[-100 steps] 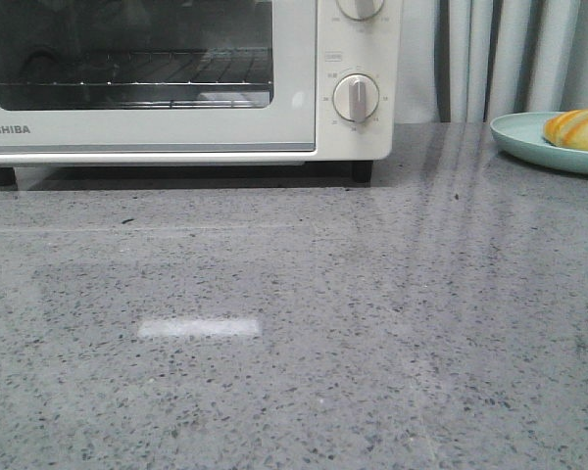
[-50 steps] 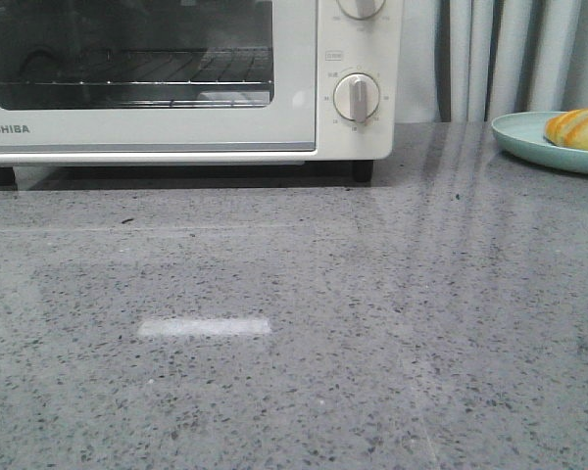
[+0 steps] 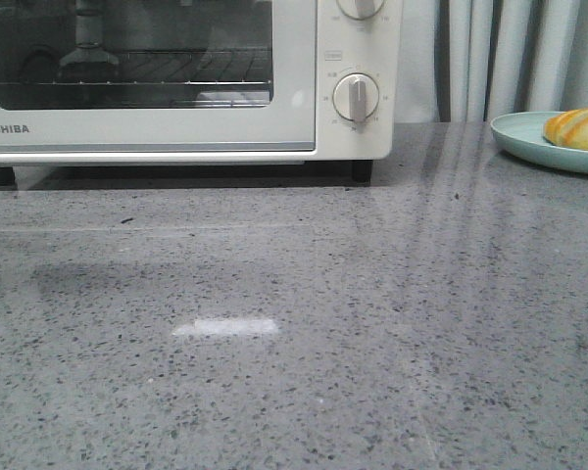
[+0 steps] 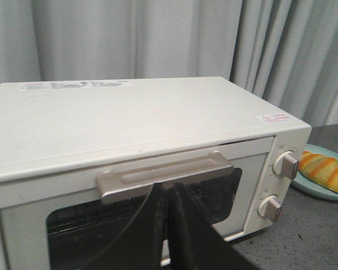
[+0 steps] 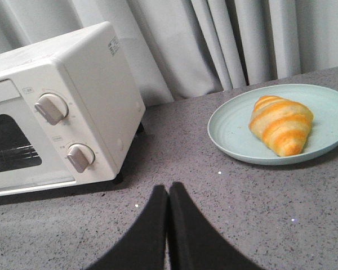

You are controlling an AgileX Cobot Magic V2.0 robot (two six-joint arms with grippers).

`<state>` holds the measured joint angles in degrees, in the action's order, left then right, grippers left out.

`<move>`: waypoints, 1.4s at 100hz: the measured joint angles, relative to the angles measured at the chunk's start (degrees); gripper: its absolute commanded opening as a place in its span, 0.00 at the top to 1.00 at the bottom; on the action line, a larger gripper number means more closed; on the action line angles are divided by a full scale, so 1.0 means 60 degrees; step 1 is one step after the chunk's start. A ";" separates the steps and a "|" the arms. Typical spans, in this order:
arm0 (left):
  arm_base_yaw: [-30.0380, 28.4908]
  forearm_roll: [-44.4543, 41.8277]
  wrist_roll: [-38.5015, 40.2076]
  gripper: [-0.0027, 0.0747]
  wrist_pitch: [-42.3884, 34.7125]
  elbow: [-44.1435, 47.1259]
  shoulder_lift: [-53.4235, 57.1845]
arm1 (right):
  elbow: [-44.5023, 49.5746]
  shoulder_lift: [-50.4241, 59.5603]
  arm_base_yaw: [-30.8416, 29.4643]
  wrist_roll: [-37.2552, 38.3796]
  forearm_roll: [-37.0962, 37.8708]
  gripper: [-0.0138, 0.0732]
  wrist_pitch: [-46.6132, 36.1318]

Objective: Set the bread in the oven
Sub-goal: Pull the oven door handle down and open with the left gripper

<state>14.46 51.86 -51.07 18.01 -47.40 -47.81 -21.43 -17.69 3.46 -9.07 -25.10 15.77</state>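
Golden-orange, cream-striped glossy bread (image 5: 281, 125)

Lighting: soft, even, indoor, moderately bright; overhead source reflected as a pale rectangular glare patch on the glossy countertop (image 3: 225, 327), with curtain streaks mirrored at right. Shadows: dark band beneath the oven (image 3: 186, 78); faint broad shade at counter left. Oven glass dim, reflective. Focus: front view fairly sharp; wrist views slightly soft, near black fingers (image 4: 186, 236) blurred
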 measured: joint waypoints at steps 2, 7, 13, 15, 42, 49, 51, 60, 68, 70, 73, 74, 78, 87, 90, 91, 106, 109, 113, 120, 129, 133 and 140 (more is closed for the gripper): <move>0.0099 0.0000 -0.0025 0.99 -0.0048 -0.0133 -0.0242 | 0.0000 0.0000 -0.0002 0.0000 0.0000 0.90 0.0017; 0.0293 0.0000 -0.0065 0.99 -0.0120 -0.0432 -0.0798 | 0.0000 0.0000 0.0004 0.0000 0.0000 0.90 0.0056; 0.0425 0.0000 -0.0084 0.99 -0.0245 -0.0715 -0.1434 | 0.0000 0.0000 0.0004 0.0000 0.0000 0.90 0.0111; 0.0449 0.0000 -0.0103 0.99 -0.0310 -0.0805 -0.1655 | 0.0000 0.0000 0.0019 0.0000 0.0000 0.90 0.0128; 0.0472 0.0074 -0.0116 0.99 -0.0937 -0.1693 -0.3682 | 0.0000 0.0000 0.0019 0.0000 0.0000 0.90 0.0147; 0.0472 0.0074 -0.0116 0.99 -0.0937 -0.1728 -0.3997 | 0.0000 0.0000 0.0019 0.0000 0.0000 0.90 0.0166; 0.0472 0.0074 -0.0116 0.99 -0.0937 -0.1749 -0.4068 | 0.0000 0.0000 0.0019 0.0000 0.0000 0.90 0.0179; 0.0472 0.0092 -0.0124 0.99 -0.0987 -0.1810 -0.4182 | 0.0000 0.0000 0.0019 0.0000 0.0000 0.90 0.0329; 0.0479 0.0073 -0.0138 0.99 -0.0946 -0.1853 -0.4238 | 0.0000 0.0000 0.0019 -0.0021 0.0000 0.90 0.0521; 0.0479 0.0073 -0.0138 0.99 -0.0927 -0.1867 -0.4244 | 0.0000 0.0000 0.0019 -0.0021 0.0000 0.90 0.0561; 0.0479 0.0073 -0.0138 0.99 -0.0927 -0.1867 -0.4260 | 0.0000 0.0000 0.0019 -0.0021 0.0000 0.90 0.0639; 0.0479 0.0073 -0.0138 0.99 -0.0907 -0.1867 -0.4260 | 0.0000 0.0000 0.0019 -0.0021 0.0000 0.90 0.0665; 0.0479 0.0050 -0.0138 0.99 -0.0857 -0.1867 -0.4260 | 0.0000 0.0000 0.0019 -0.0021 0.0000 0.90 0.0709; 0.0479 -0.0145 -0.0138 0.99 -0.0585 -0.1873 -0.4260 | 0.0000 0.0000 0.0019 -0.0021 0.0000 0.90 0.0768; 0.0479 -0.0192 -0.0138 0.99 -0.0482 -0.1891 -0.4239 | 0.0000 0.0000 0.0019 -0.0021 0.0000 0.90 0.0791; 0.0479 -0.0194 -0.0138 0.99 -0.0450 -0.1891 -0.4215 | 0.0000 0.0000 0.0019 -0.0021 0.0000 0.90 0.0791; 0.0479 -0.0298 -0.0138 0.99 0.0627 -0.1870 -0.3891 | 0.0000 0.0000 0.0019 -0.0021 0.0000 0.90 0.0886; 0.0479 -0.0314 -0.0138 0.99 0.0839 -0.1845 -0.3807 | 0.0000 0.0000 0.0019 -0.0021 0.0000 0.90 0.0909; 0.0479 -0.0322 -0.0138 0.99 0.1200 -0.1770 -0.3668 | 0.0000 0.0000 0.0019 -0.0021 0.0000 0.90 0.0909; 0.0479 -0.0361 -0.0138 0.99 0.1808 -0.1563 -0.3422 | 0.0000 0.0000 0.0019 -0.0021 0.0000 0.90 0.0909; 0.0479 -0.0427 -0.0138 0.99 0.2581 -0.1166 -0.3128 | 0.0000 0.0000 0.0019 -0.0021 0.0000 0.90 0.0909; 0.0479 -0.0428 -0.0138 0.99 0.2850 -0.0933 -0.3020 | 0.0000 0.0000 0.0019 -0.0021 0.0006 0.90 0.0909; 0.0505 -0.0450 -0.0138 0.99 0.3241 -0.0462 -0.2850 | 0.0000 0.0000 0.0019 -0.0021 0.0006 0.90 0.0909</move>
<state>17.49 49.15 -51.90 37.46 -50.17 -64.91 -21.43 -17.69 3.58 -9.19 -25.07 21.22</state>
